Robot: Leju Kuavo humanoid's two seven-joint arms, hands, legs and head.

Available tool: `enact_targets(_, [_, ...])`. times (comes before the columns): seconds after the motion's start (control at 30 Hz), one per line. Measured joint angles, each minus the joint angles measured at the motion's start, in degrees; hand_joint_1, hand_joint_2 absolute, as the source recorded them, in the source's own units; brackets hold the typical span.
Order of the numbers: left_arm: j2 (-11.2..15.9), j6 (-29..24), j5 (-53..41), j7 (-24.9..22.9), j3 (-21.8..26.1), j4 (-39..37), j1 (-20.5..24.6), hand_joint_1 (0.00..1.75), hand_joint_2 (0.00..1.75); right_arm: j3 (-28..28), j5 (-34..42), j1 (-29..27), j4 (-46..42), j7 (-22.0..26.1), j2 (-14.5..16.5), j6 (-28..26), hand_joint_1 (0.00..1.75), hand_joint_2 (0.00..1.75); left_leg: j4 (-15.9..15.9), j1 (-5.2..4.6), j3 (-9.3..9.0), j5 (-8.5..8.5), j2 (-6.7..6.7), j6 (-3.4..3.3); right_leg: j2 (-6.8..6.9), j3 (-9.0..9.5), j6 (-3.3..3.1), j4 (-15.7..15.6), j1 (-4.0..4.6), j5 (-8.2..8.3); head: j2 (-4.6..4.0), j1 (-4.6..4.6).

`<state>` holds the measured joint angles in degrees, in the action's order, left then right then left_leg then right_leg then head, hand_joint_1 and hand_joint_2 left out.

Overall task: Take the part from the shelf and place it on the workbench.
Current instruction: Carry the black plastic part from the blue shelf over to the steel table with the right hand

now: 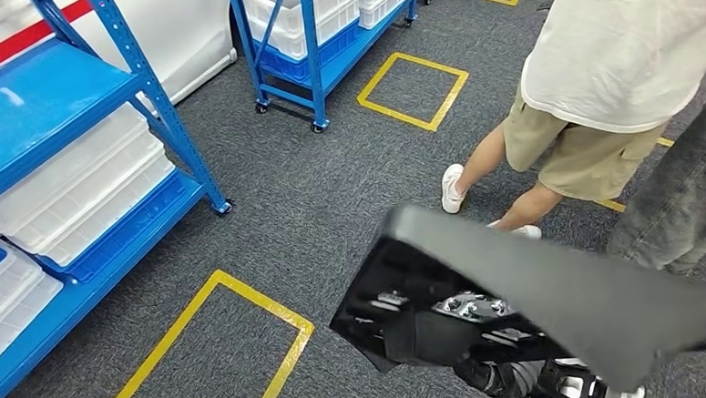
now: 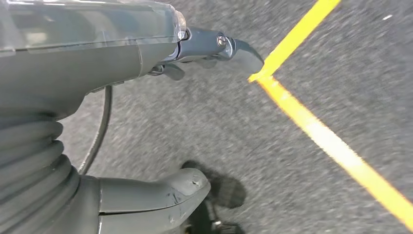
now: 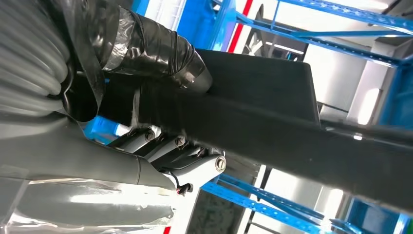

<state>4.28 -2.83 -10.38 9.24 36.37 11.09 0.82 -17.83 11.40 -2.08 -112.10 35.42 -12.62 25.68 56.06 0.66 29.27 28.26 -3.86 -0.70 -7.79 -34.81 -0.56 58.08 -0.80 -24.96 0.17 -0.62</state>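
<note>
Part [image 1: 555, 289] — flat matte-black panel, clamped by right hand [image 3: 160, 146]; left hand [image 2: 146, 122] spread, empty.

Head view looks steeply down over carpet [image 1: 331, 191]; left wrist view sits close above it, behind left hand [image 2: 146, 122]; right wrist view looks up past right hand [image 3: 160, 141] at blue shelving [image 3: 341, 34].

A matt black plastic-looking part [image 1: 555, 289] is seen at lower right. Rough grey carpet [image 1: 331, 191] is marked with smooth yellow tape [image 1: 412, 91]. Glossy blue painted metal shelving [image 1: 43, 106] at left is stacked with smooth white plastic bins [image 1: 76, 200].
</note>
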Motion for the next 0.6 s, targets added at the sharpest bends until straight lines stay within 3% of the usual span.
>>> enact_targets(0.07, [0.2,1.0,0.43,1.05,0.75,0.03,0.26,0.0,1.75,-0.08,-1.16,-0.82,-1.35,0.66,0.09,-0.48,1.75,1.75,-0.78,0.17,-0.32,-0.51,1.46,-0.66,2.14,-0.67,0.55,1.08,0.22,-0.81,0.0,0.03])
enact_targets(0.13, [0.32,2.21,0.65,1.36,1.46,0.04,0.21,0.0,1.75,-0.3,-1.85,-1.21,-2.33,1.26,0.18,-1.18,1.75,1.75,-1.16,0.04,-0.51,-0.72,3.21,-1.17,5.8,-3.09,0.84,6.37,0.33,-4.06,0.0,0.09])
enact_targets(0.2, [0.52,3.2,0.63,1.18,1.95,0.04,-0.01,0.0,1.75,-0.49,-2.1,-1.77,-3.02,1.91,0.3,-1.9,1.75,1.75,-1.1,-0.21,-0.45,-0.63,4.98,-1.39,7.05,-6.32,1.12,13.35,0.08,-7.21,0.0,0.11])
enact_targets(0.23, [0.66,3.48,0.57,1.03,2.1,0.04,-0.04,0.0,1.75,-0.54,-2.11,-2.09,-3.32,2.26,0.34,-2.12,1.75,1.75,-1.06,-0.27,-0.43,-0.56,5.84,-1.39,7.22,-6.97,1.21,14.95,-0.02,-7.46,0.0,0.1])
enact_targets(0.27, [0.79,3.71,0.47,0.88,2.21,0.04,-0.01,0.0,1.75,-0.58,-2.1,-2.34,-3.66,2.56,0.37,-2.21,1.75,1.75,-1.0,-0.29,-0.44,-0.47,6.66,-1.35,7.39,-6.55,1.25,14.49,-0.08,-6.7,0.0,0.1])
enact_targets(0.33, [1.03,4.14,0.28,0.74,2.32,0.04,0.14,0.0,1.75,-0.77,-2.06,-2.48,-4.42,2.89,0.53,-2.15,1.75,1.75,-0.88,-0.32,-0.7,-0.18,8.16,-1.05,8.75,-2.49,1.1,7.68,-0.04,-3.39,0.0,0.1])
enact_targets(0.4, [1.26,4.63,0.15,0.73,2.46,0.04,0.34,0.0,1.75,-1.2,-2.0,-2.31,-5.11,2.94,0.85,-2.03,1.75,1.75,-0.77,-0.55,-0.99,0.21,9.32,-0.52,10.88,1.16,0.54,1.21,0.52,-1.57,0.0,0.1])
enact_targets(0.43, [1.34,4.89,0.11,0.73,2.53,0.04,0.44,0.0,1.75,-1.52,-1.96,-2.16,-5.35,2.91,1.04,-1.95,1.75,1.75,-0.72,-0.65,-1.11,0.37,9.83,-0.23,11.37,1.78,0.24,-0.07,0.79,-1.51,0.0,0.1])
enact_targets(0.5, [1.44,5.4,0.06,0.74,2.62,0.04,0.72,0.0,1.75,-2.26,-1.89,-1.87,-5.71,2.85,1.38,-1.74,1.75,1.75,-0.69,-0.71,-1.34,0.6,10.85,0.3,10.37,1.67,-0.32,-0.36,1.0,-1.48,0.0,0.09])
enact_targets(0.53, [1.44,5.56,0.07,0.75,2.65,0.04,0.88,0.0,1.75,-2.6,-1.87,-1.74,-5.86,2.83,1.5,-1.69,1.75,1.75,-0.44,-0.58,-1.36,0.94,10.54,0.59,9.8,1.68,-0.6,-0.53,0.91,-1.36,0.0,0.09])
enact_targets(0.6, [1.44,5.72,0.07,0.76,2.69,0.04,0.97,0.0,1.75,-3.22,-1.82,-1.21,-6.11,2.77,1.84,-1.66,1.75,1.75,2.62,-0.26,-0.17,3.26,8.01,1.07,8.66,1.71,-1.33,-0.88,0.65,-1.06,0.0,0.09])
